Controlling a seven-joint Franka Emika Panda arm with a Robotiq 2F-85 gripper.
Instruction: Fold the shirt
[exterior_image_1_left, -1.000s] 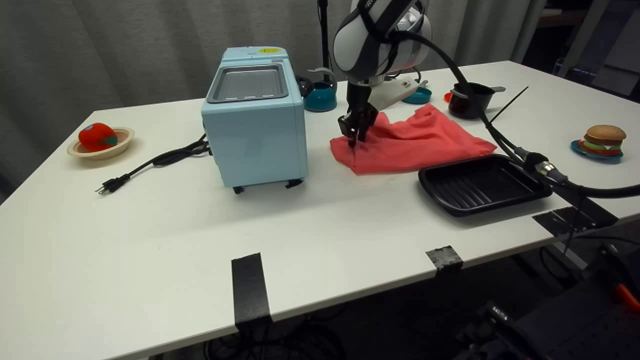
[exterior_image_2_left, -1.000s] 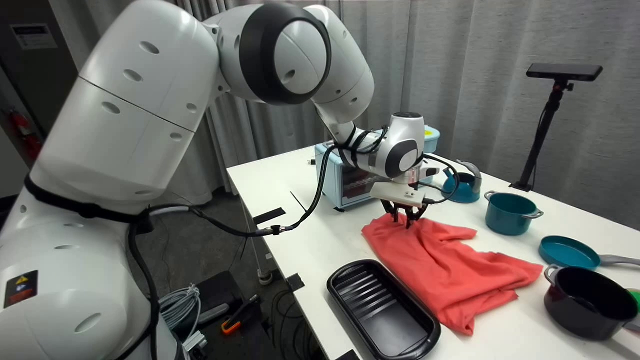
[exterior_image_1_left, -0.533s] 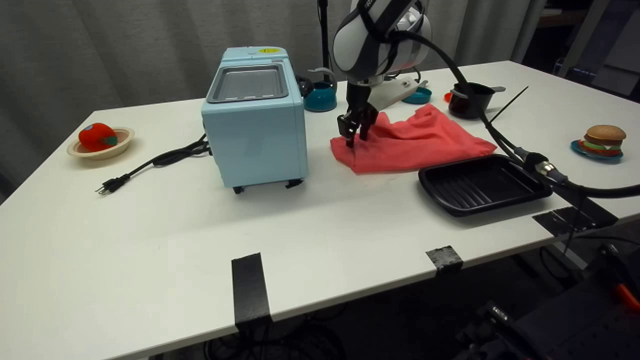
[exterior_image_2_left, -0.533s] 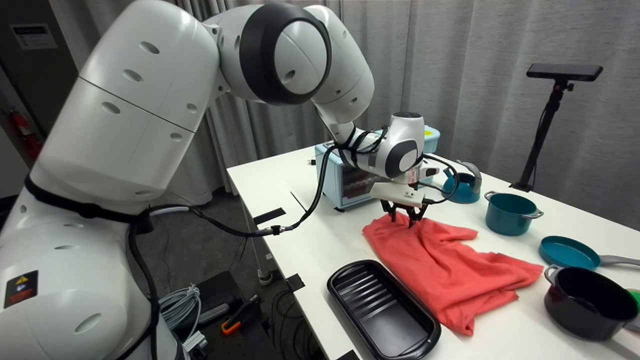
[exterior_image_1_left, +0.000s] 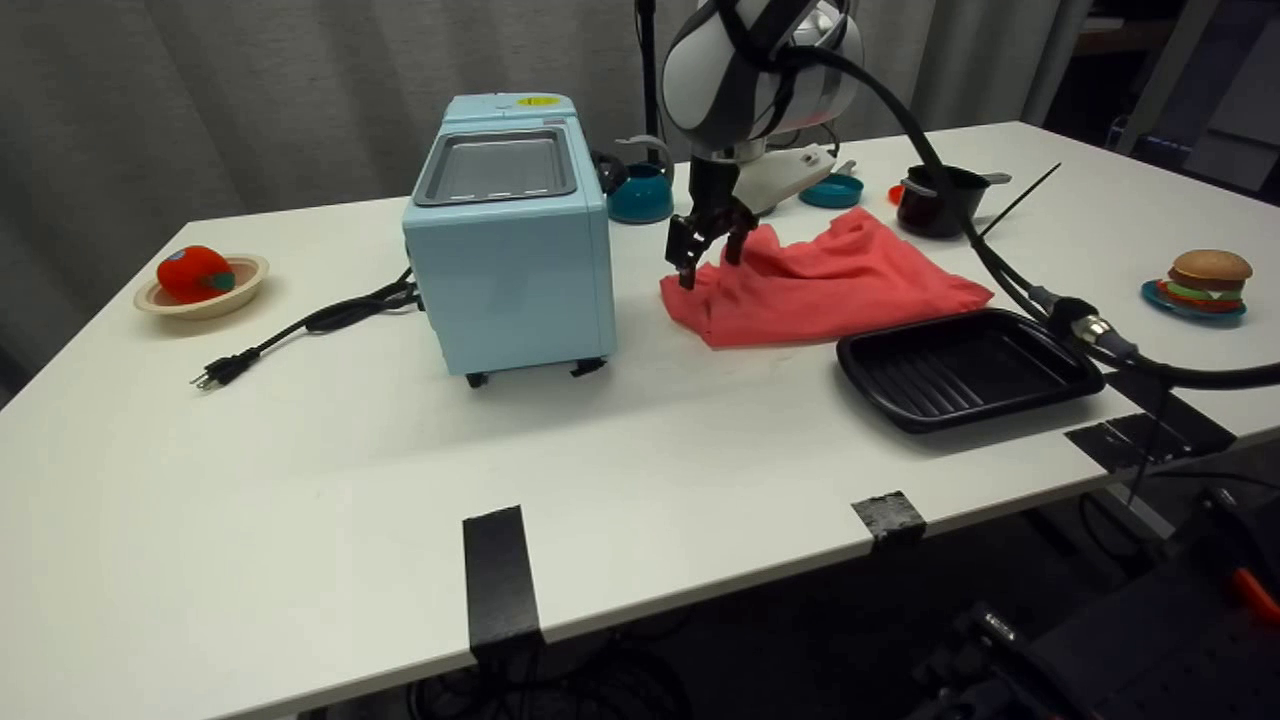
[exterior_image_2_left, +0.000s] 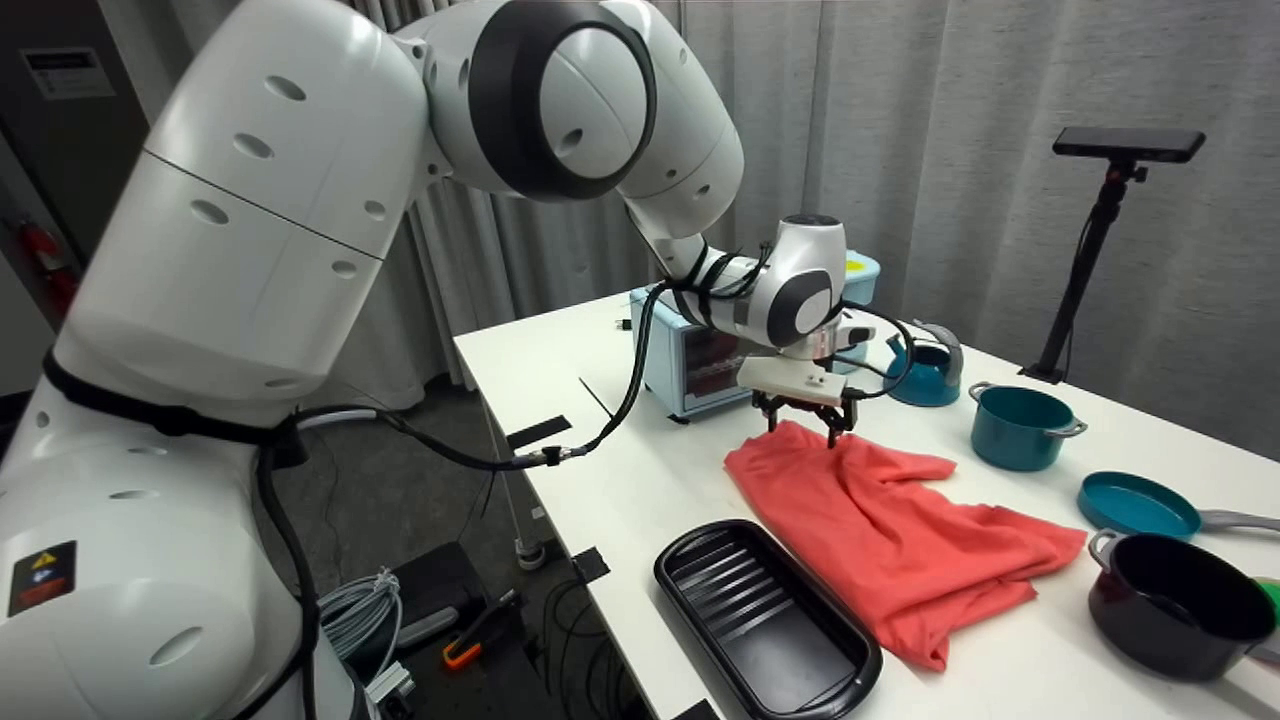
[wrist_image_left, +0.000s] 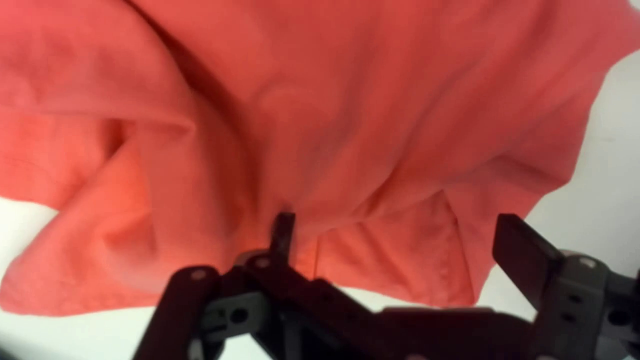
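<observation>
The shirt (exterior_image_1_left: 835, 285) is a coral-red cloth spread on the white table, creased and partly doubled over, seen in both exterior views. Its near-oven end lies below my gripper (exterior_image_2_left: 802, 432), whose fingers stand wide apart just above the cloth. In the wrist view the shirt (wrist_image_left: 320, 100) fills most of the picture, with deep folds at left and a layered flap between the fingers of the gripper (wrist_image_left: 396, 224). No cloth is pinched there. One finger is over the fabric; the other is near the shirt's edge, where bare table shows.
A black ridged tray (exterior_image_1_left: 970, 370) sits right beside the shirt. The light-blue toaster oven (exterior_image_1_left: 510, 270) stands close to the gripper. Around the far side are a teal kettle (exterior_image_2_left: 925, 375), a teal pot (exterior_image_2_left: 1015, 435), a teal pan (exterior_image_2_left: 1135, 503) and a black pot (exterior_image_2_left: 1170, 610).
Over the last second the gripper's fingers have spread apart, and the gripper has risen slightly off the cloth. The shirt has stayed where it was.
</observation>
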